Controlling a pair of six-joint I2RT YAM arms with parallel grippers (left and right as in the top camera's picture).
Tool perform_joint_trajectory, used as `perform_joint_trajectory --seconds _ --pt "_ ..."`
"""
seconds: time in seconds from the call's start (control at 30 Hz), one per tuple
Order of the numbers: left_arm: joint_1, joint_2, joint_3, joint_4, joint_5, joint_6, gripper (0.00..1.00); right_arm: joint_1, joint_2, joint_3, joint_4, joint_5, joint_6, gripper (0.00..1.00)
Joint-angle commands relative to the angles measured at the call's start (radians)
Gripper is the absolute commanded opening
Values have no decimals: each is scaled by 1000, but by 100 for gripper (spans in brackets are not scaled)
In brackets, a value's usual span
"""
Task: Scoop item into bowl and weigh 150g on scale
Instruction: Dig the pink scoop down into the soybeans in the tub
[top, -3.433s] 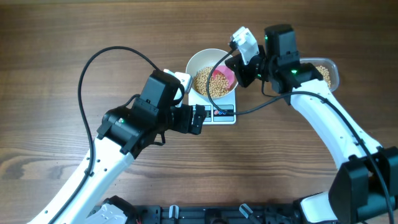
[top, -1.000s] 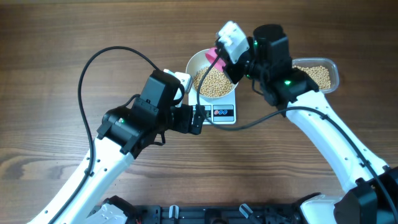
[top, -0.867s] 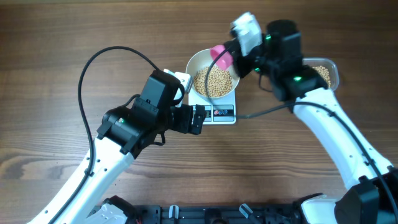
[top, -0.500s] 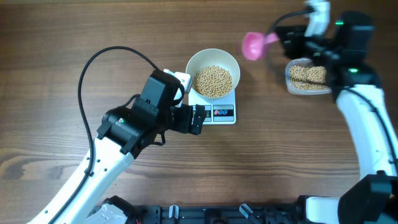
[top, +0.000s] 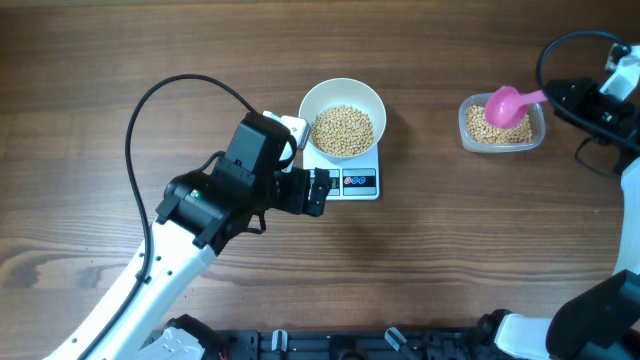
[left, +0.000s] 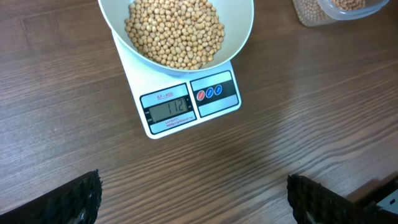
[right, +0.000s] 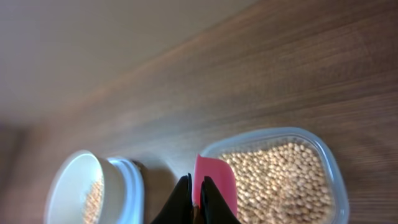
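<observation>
The white bowl stands on the white scale and holds a heap of beige beans. In the left wrist view the bowl and its beans sit above the scale, whose display shows 112. My left gripper rests at the scale's left edge, open and empty, with its fingertips wide apart. My right gripper is shut on the handle of a pink scoop, which hangs over the clear tub of beans. The right wrist view shows the scoop at the tub's near edge.
The clear tub stands on the wooden table to the right of the scale. A black cable loops over the left arm. The right arm reaches in from the far right edge.
My right arm has swung from over the bowl to the right, carrying the pink scoop to the tub. The left arm, bowl and scale have stayed put.
</observation>
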Motion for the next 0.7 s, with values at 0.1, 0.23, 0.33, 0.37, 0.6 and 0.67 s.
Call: perform_joint_trajectory --seconds 0.1,0.23,0.33,0.37,0.6,0.67 --pt "-5 -1 -4 0 -10 21 100 50 -19 -19 50 67 -223 4" --pt "-5 -1 -4 0 -10 21 100 69 -3 -53 84 196 -222 4" --pt "-5 -1 -4 0 -10 21 100 69 20 -59 97 198 -221 4" --pt "-5 -1 -4 0 -10 21 100 69 29 -59 102 198 -220 4" --pt "-5 -1 -4 0 -10 21 100 70 90 -59 92 198 -206 4" --pt "-5 -1 -4 0 -10 21 100 70 94 -59 67 198 -206 4"
